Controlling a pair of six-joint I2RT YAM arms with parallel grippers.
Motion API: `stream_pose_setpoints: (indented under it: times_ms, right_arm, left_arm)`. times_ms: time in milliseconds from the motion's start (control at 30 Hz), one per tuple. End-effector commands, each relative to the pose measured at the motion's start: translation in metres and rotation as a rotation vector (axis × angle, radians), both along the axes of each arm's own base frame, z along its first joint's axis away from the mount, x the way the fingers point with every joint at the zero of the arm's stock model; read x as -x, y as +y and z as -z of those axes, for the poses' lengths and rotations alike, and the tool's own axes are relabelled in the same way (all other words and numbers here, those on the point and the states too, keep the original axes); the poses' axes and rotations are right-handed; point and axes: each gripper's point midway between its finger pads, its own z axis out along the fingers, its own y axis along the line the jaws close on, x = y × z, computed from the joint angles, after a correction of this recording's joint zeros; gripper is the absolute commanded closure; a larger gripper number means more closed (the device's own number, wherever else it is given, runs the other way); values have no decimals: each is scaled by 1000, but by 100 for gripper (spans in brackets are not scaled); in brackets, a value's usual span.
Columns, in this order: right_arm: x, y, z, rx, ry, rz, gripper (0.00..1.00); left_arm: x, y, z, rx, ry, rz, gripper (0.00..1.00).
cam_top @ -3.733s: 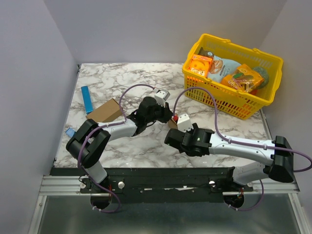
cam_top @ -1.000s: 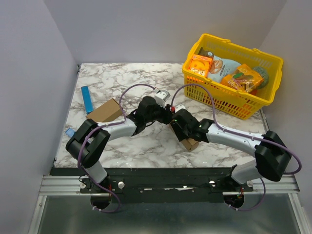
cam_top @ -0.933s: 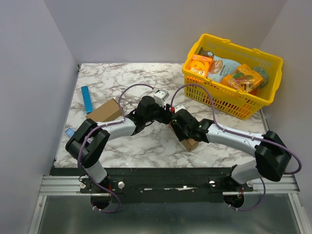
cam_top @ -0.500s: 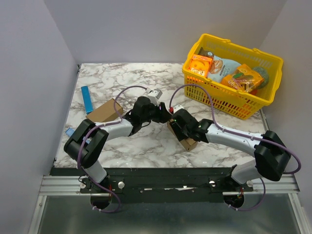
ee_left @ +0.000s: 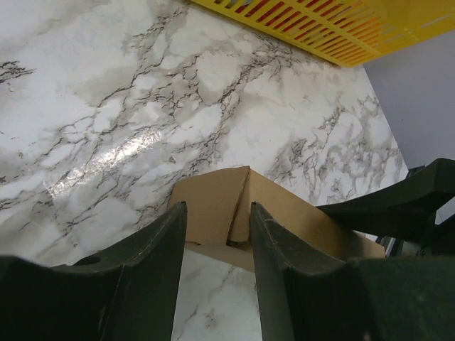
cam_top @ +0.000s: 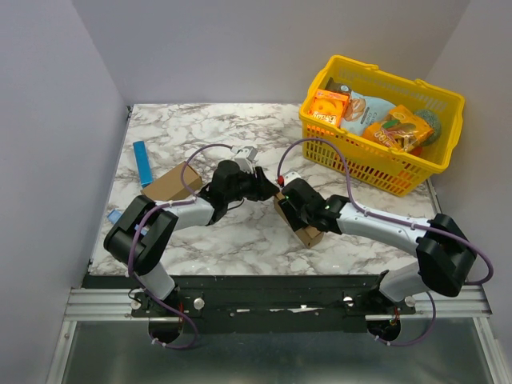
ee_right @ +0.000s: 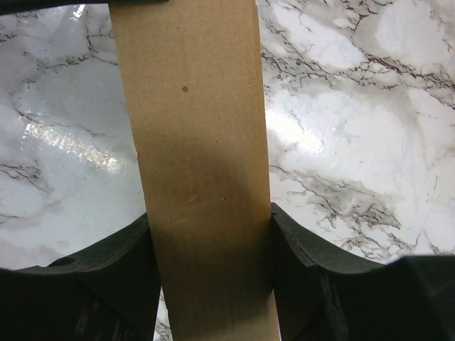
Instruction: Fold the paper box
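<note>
Left arm and right arm: black joints, pale grey links, looping purple cables; dark moulded fingers.

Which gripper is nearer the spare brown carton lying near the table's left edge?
Left. The left gripper sits right of the spare carton, at the end of the paper box; the right gripper is farther right, clamped on that box.

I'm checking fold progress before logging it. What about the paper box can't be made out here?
Top view: the paper box, its far end hidden under the left gripper and right gripper.
Right wrist: both box ends, cut off by the frame edges.
Left wrist: whether the left fingers touch the end flap; its lower edge shows between them.
</note>
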Motion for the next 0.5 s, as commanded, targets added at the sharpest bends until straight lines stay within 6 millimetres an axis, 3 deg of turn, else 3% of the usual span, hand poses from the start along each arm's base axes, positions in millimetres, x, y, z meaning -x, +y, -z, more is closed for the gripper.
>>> stream_pose_setpoints:
  times_ms: [0,200,467]
  right_arm:
    - [4,-6,13,45,42,-3,40]
    - [5,-6,14,45,44,-3,40]
    - [5,-6,13,41,45,-1,40]
  left_arm:
    - [6,5,10,-9,17,14,55]
    - [15,9,28,-35,40,33,65]
    - [27,15,55,-155,30,71,68]
